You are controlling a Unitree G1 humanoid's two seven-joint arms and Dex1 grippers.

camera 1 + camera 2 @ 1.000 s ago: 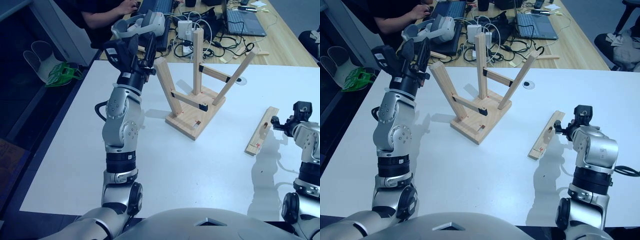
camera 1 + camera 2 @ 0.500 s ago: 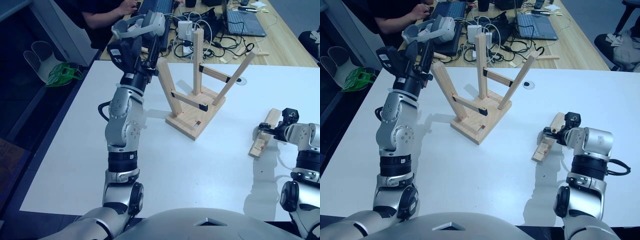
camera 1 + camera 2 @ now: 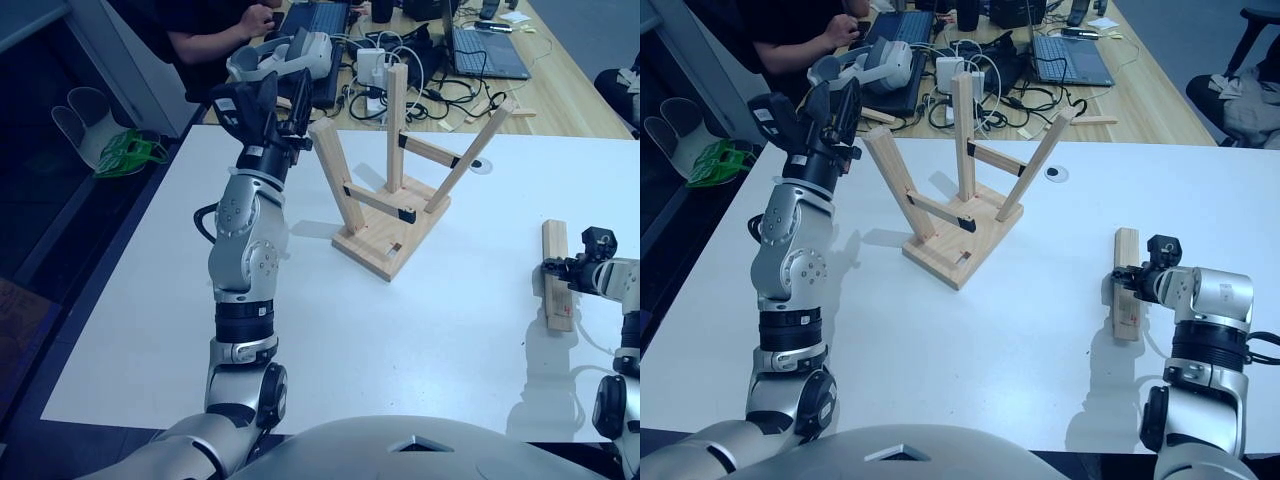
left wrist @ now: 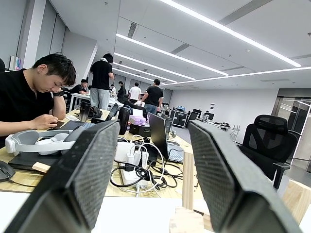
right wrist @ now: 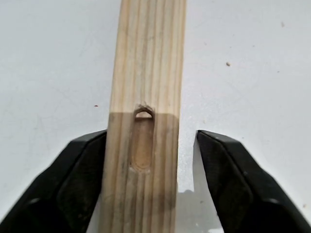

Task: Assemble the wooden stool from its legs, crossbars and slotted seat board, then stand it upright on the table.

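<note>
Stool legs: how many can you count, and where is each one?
4. Three stand up from the upturned seat board: left leg, rear leg, right leg. The fourth leg lies loose on the table by the right gripper.

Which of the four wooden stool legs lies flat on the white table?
The loose pale wooden leg at the right gripper; the other three stick up from the upturned seat board.

The left arm rises steeply from its elbow, wrist high, and the left gripper (image 3: pixel 268 100) points up and away with its two padded fingers (image 4: pixel 82 189) partly open. The right arm is folded low at the right side. The right gripper (image 3: pixel 1135 280) points inward toward the robot's left, its fingers (image 5: pixel 82 174) parted.
</note>
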